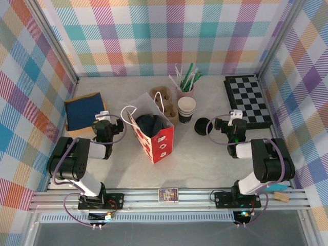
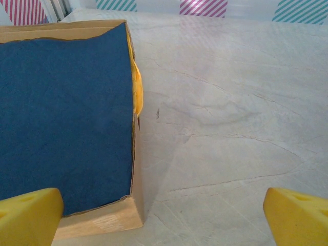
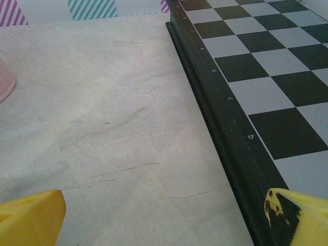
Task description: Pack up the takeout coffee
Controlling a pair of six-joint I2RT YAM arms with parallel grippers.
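A red paper bag (image 1: 160,142) with white handles stands open at the table's middle. In its mouth I see a bunched dark cloth. My left gripper (image 1: 105,119) rests left of the bag, open and holding nothing, its yellow fingertips (image 2: 28,215) wide apart over bare table beside a box of blue napkins (image 2: 61,113). My right gripper (image 1: 234,119) sits to the right of the bag, also open and holding nothing, its fingertips (image 3: 31,218) spread beside the chessboard's edge (image 3: 225,123).
A stack of lidless white cups (image 1: 186,108) and a loose black lid (image 1: 203,125) lie right of the bag. Behind them are a cardboard cup carrier (image 1: 165,97) and a pink cup of straws (image 1: 185,86). A chessboard (image 1: 248,100) lies at the far right, the napkin box (image 1: 83,113) at the left.
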